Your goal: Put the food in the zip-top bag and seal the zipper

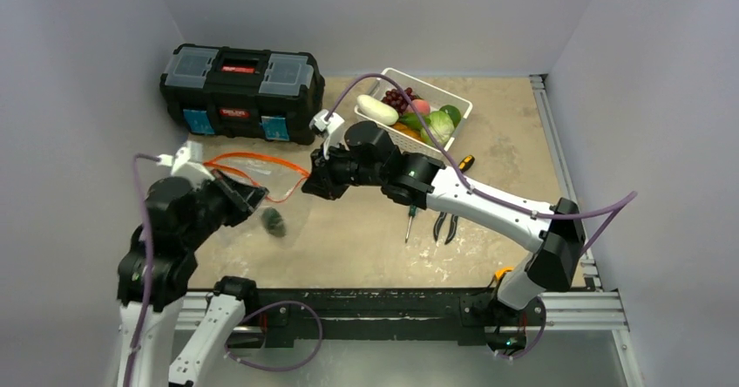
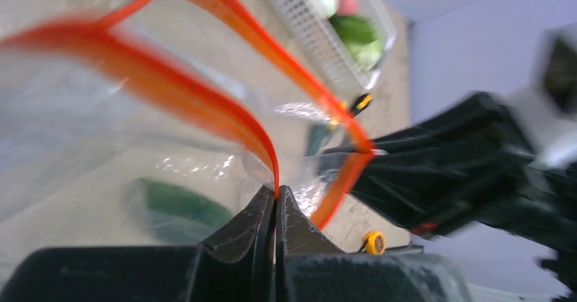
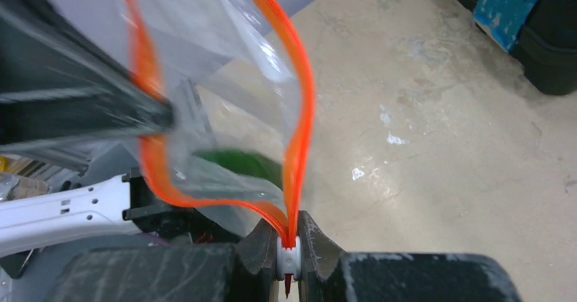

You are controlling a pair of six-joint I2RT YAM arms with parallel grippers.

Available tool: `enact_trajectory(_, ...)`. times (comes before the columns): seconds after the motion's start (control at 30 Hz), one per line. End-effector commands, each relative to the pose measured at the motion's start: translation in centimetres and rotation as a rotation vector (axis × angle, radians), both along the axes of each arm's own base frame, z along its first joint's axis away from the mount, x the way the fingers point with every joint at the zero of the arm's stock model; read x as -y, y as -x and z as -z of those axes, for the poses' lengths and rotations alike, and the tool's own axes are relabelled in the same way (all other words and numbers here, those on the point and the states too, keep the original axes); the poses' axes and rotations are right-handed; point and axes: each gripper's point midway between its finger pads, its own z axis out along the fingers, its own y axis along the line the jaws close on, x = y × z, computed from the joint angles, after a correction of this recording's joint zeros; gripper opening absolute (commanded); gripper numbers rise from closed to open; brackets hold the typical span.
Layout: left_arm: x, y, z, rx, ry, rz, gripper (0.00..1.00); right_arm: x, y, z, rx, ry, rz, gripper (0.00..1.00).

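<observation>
Pressed flat together right at the lens, the left fingers (image 2: 275, 200) pinch one lip of the zipper (image 2: 204, 105) partway along, with no gap showing between them. The zip-top bag (image 1: 248, 182) is strung above the tabletop (image 1: 366, 239) between the two pairs of fingers. Its mouth gapes wide, and its long axis runs from the zipper's free end, past the left fingers, to the right fingers (image 3: 289, 232). A white basket (image 1: 394, 77) holding other food sits beyond the right fingers, well apart from them. A dark green cucumber (image 2: 180, 207) lies inside the bag, below the zipper and between both pairs of fingers; it is too blurred to tell its heading. The small white slider (image 3: 289, 258) sits at the zipper's other end, and the right fingers are clamped on it from both sides.
</observation>
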Motion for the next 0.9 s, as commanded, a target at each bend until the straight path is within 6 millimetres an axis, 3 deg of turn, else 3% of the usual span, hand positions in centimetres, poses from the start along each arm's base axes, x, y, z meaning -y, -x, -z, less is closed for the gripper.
enact_trajectory(0.0,0.4,-1.6,11.2,-0.437,-0.089,0.037,0.00,-0.4,-1.1,0.7,-0.017,-0.027,0.000,0.00)
enact_trajectory(0.07,0.4,-1.8,11.3,-0.412,-0.093,0.039,0.00,-0.3,-0.8,1.4,-0.026,-0.027,-0.009,0.00)
enact_trajectory(0.13,0.6,-2.0,9.9,-0.332,-0.083,0.048,0.00,-0.1,-0.6,1.9,-0.027,-0.025,-0.010,0.00)
enact_trajectory(0.2,0.4,-2.2,8.8,-0.293,-0.093,0.047,0.00,0.0,-0.3,2.5,-0.040,-0.013,-0.020,0.13)
enact_trajectory(0.37,0.4,-2.8,8.3,-0.296,-0.133,0.073,0.00,0.7,0.4,2.6,-0.009,0.020,-0.074,0.47)
enact_trajectory(0.5,0.5,-3.3,6.7,-0.238,-0.159,0.105,0.00,1.6,1.2,1.1,0.023,-0.012,-0.090,0.76)
enact_trajectory(0.6,-0.1,-3.6,5.3,-0.210,-0.219,0.107,0.00,2.4,1.4,-0.9,0.042,-0.058,-0.068,0.85)
enact_trajectory(0.73,-0.5,-3.8,3.7,-0.160,-0.290,0.137,0.00,4.7,-1.5,-4.5,0.140,-0.095,0.128,0.92)
enact_trajectory(0.87,0.5,-4.6,4.7,-0.161,-0.280,0.197,0.00,8.1,-7.5,-5.8,0.197,-0.092,0.377,0.95)
